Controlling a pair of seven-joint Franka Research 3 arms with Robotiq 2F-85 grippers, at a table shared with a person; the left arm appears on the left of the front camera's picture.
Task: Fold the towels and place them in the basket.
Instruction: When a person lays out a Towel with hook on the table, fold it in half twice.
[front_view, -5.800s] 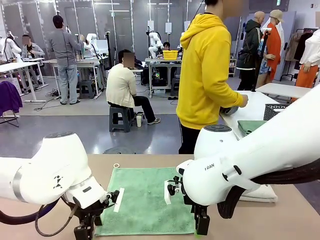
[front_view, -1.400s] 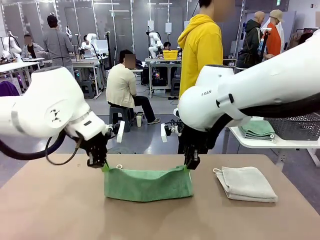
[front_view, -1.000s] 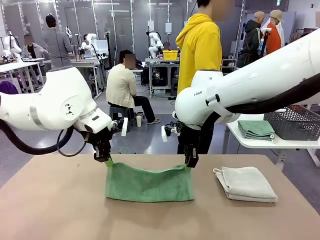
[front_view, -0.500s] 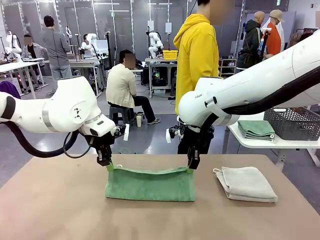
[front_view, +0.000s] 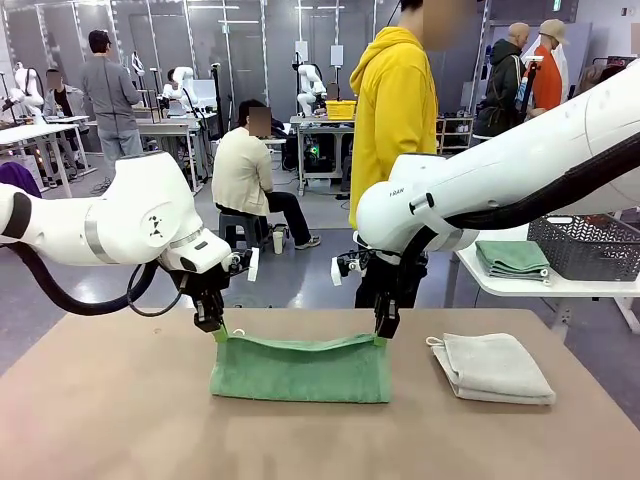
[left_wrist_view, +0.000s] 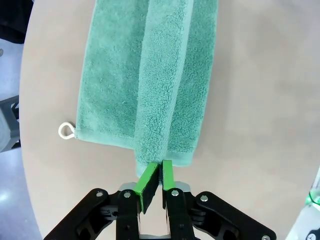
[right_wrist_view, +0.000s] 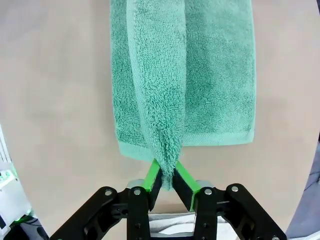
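Front view, grip: we find the left gripper (front_view: 212, 328) and the right gripper (front_view: 380, 333) each clamped on a far corner of the green towel (front_view: 300, 370). The towel lies doubled over on the table (front_view: 100, 420), its raised edge sagging between them.
Front view, surroundings: a folded grey-white towel (front_view: 495, 367) lies apart to the right. The basket (front_view: 590, 245) stands on a side table (front_view: 500, 285) beyond, beside a spare green towel (front_view: 515, 258).
Left wrist view: the pads (left_wrist_view: 148, 180) pinch a bunched corner, and the loop (left_wrist_view: 65, 131) juts from the lower layer.
Right wrist view: the pads (right_wrist_view: 184, 179) grip a thick gather of cloth.
Risk: we judge that an uneven release would leave the edges skewed. Cloth catching on a pad could also drag the fold open as an arm lifts.
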